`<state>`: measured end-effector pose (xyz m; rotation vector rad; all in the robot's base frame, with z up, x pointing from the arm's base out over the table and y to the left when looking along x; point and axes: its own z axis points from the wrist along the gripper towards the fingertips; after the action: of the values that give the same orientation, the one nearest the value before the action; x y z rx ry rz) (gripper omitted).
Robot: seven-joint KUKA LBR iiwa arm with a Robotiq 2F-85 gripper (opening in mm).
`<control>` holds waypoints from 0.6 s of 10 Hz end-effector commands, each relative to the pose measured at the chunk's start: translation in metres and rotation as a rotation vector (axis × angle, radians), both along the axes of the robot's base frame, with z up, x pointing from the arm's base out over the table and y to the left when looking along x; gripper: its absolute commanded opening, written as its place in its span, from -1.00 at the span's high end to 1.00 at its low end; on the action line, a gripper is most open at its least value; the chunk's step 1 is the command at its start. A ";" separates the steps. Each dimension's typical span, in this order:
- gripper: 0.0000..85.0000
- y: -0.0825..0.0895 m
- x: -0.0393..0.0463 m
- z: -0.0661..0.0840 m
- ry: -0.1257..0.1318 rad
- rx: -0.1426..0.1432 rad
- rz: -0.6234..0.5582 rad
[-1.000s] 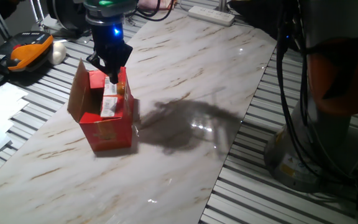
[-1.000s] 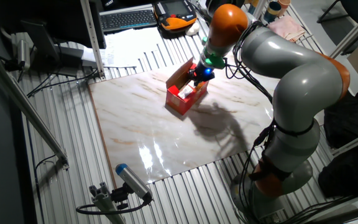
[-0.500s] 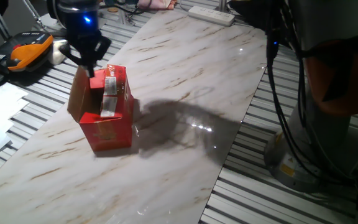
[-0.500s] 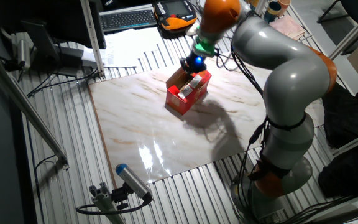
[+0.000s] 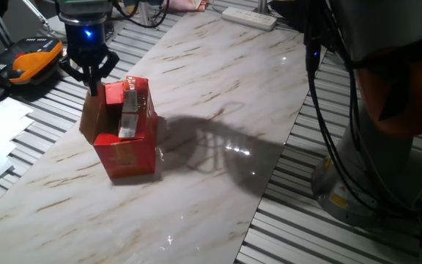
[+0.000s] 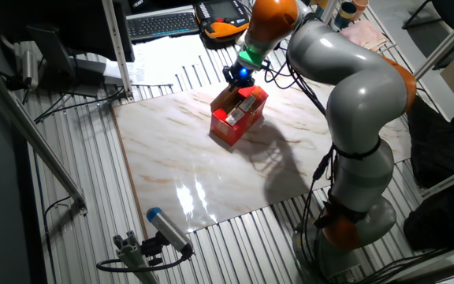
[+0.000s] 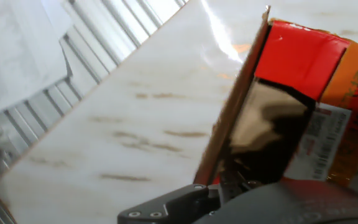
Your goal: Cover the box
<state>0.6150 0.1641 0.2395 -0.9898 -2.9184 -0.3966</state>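
- One fixed view: bench (image 5: 218,154), pale marbled top, carries only the box (image 5: 125,132), standing upright toward the far-left end, near the edge next to the slatted frame
- Box: right-hand flaps with pale label strips lie folded over the top; left flap (image 5: 91,116) stands up and leans outward, brown inside showing, so the top is only part covered
- Gripper (image 5: 89,72) hangs above the upper edge of that open flap; fingers are shut together, holding nothing; whether they touch the flap I cannot tell
- Hand view: flap edge (image 7: 235,112) seen nearly edge-on, just beside the fingers, dark opening behind it
- Risk, judged: the box looks light and nothing pins it, so a sideways push on the flap could slide or tip it rather than fold the flap
- Risk: fingers passing on the wrong side would bend the flap further outward
- Risk: stiff card may spring back up once released
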 end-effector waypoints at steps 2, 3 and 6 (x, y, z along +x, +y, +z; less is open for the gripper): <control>1.00 0.001 -0.0013 0.002 0.001 -0.004 0.001; 1.00 0.000 -0.0022 0.002 0.009 -0.008 0.026; 1.00 0.000 -0.0022 0.002 0.011 -0.034 0.177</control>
<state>0.6127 0.1637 0.2412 -0.7885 -2.9697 -0.3366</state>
